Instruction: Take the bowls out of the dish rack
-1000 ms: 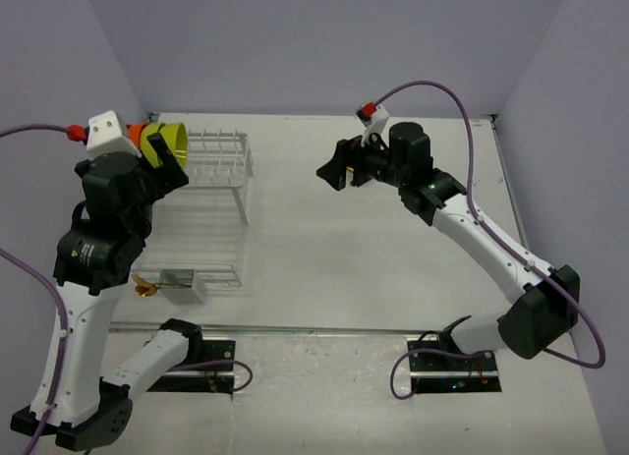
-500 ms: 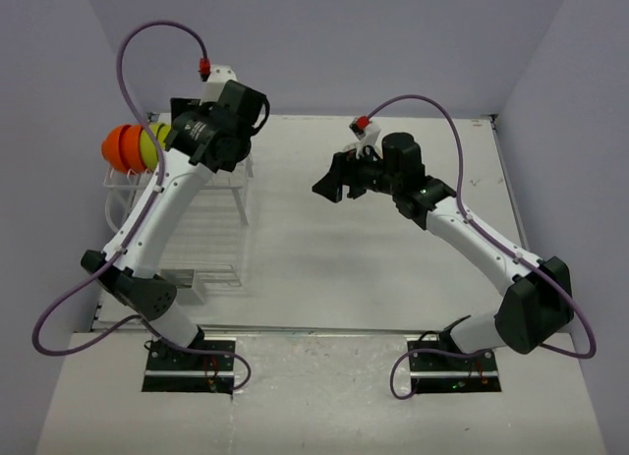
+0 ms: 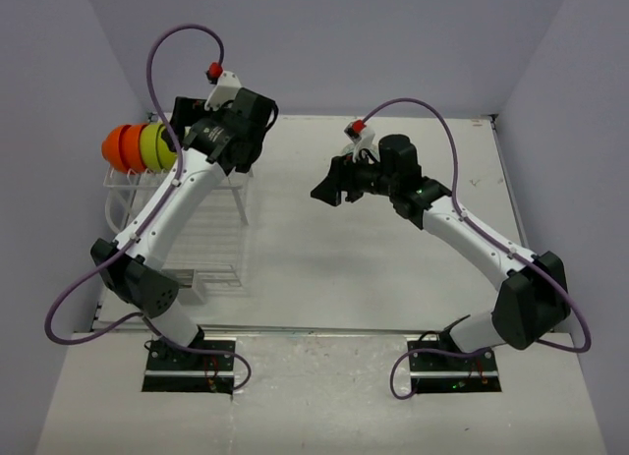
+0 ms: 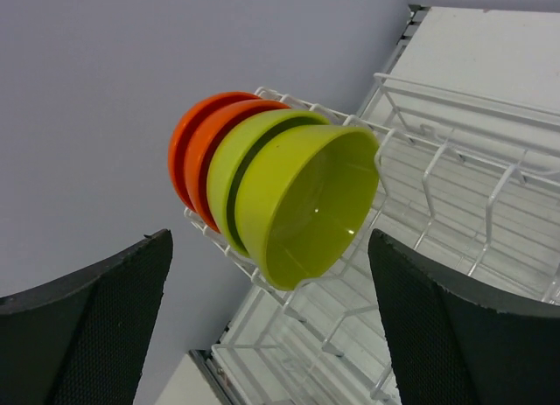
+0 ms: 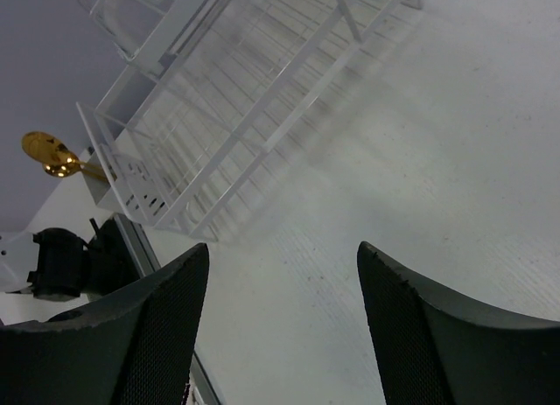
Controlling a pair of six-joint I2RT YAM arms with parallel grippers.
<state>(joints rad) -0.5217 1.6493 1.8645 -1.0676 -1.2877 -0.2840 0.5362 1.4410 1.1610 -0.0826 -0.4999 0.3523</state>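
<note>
Four bowls in all, counted from the left wrist view: two orange (image 4: 188, 147) at the back, two green (image 4: 306, 204) in front. Nested one in the next, tipped on edge, open mouths facing the camera. All four lodged among the prongs at the far left end of the one rack (image 3: 211, 244), toward the left side of the worktop (image 3: 393, 268). Left fingers (image 4: 87, 326) spread wide, released, gripping nothing, one on either side of the stack in that view and not touching it. From above, left arm (image 3: 167, 209) stretched over the rack, its head just right of the green pair. Right fingers (image 5: 131, 335) likewise parted and empty, hanging in the air over bare worktop right of the rack, well apart from the bowls. Two gold spoons (image 5: 51, 154) sticking up out of the one cutlery box (image 5: 131, 191) at the rack's near end. Two arms, one purple cable looped off each: left (image 3: 167, 40), right (image 3: 437, 126).
</note>
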